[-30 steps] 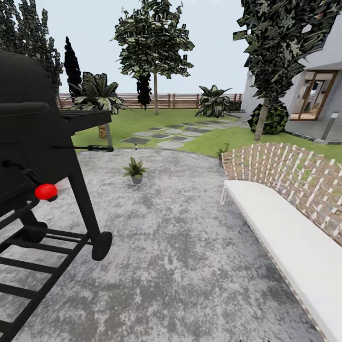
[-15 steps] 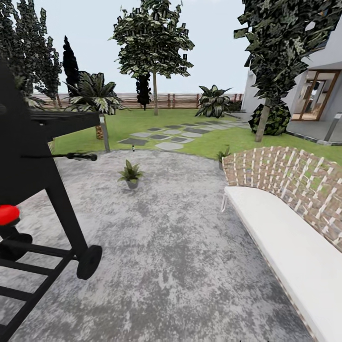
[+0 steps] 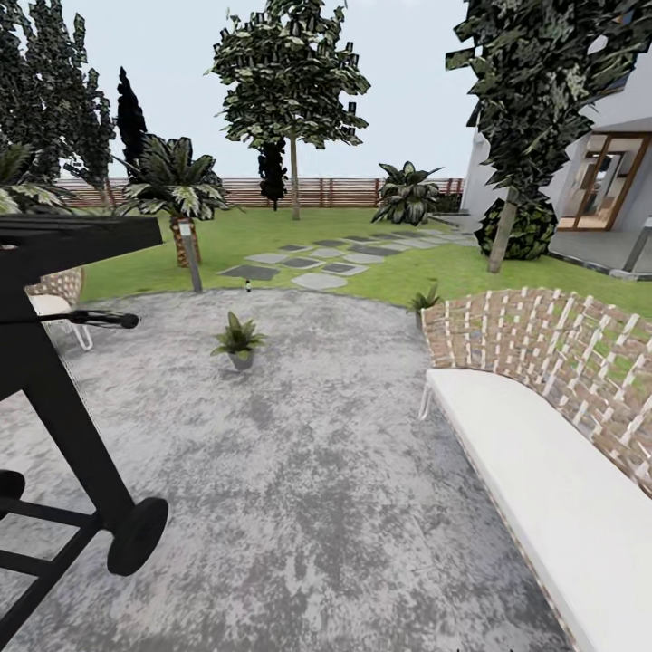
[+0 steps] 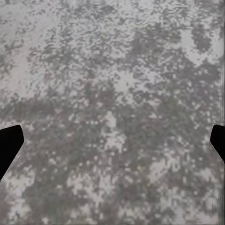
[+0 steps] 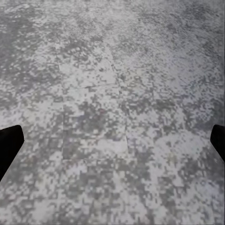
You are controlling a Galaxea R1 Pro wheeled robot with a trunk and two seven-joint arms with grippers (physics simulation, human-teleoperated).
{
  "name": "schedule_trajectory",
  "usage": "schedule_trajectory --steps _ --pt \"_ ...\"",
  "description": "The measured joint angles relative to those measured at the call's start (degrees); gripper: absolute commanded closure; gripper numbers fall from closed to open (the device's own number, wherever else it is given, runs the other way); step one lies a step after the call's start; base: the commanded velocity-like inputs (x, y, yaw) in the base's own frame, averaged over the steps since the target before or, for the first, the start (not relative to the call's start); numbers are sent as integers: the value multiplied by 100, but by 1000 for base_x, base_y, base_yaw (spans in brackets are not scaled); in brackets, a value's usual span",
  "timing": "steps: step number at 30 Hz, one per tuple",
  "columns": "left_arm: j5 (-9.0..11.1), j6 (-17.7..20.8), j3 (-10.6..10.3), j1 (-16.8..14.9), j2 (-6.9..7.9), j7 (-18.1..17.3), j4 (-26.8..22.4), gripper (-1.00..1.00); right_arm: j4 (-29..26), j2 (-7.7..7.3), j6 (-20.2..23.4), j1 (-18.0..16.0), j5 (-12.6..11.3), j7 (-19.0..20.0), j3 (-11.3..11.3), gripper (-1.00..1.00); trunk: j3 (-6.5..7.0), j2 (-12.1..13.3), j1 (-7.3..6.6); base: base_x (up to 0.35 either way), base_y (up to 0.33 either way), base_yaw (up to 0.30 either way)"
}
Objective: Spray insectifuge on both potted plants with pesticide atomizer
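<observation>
A potted plant with narrow dark spiky leaves in a grey pot stands on the stone patio, left of middle in the head view. A second small plant peeks out at the patio's rim behind the wicker sofa. At the patio's far edge stands a tiny slim dark thing with a pale top, which may be the pesticide atomizer but is too small to tell. In the wrist views my left gripper and my right gripper hang open over bare mottled stone, with nothing between their fingers.
A black wheeled grill stands close at the left. A wicker sofa with a white cushion runs along the right. A wicker chair and a lamp post are behind the grill. Lawn, stepping stones, fence and house lie beyond.
The whole head view has shifted, so the camera moved. The grill now sits further left, its red knob has left the picture, and the wicker chair has come into view.
</observation>
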Motion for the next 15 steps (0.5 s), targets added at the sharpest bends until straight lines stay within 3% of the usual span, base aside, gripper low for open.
schedule_trajectory --steps 8,15 --pt "2 1 1 1 0 0 5 -100 3 0 -1 -1 0 -2 1 -100 0 0 0 332 -105 194" --pt "2 0 2 0 0 0 8 -100 1 0 0 0 0 -2 0 -100 0 0 0 332 -104 31"
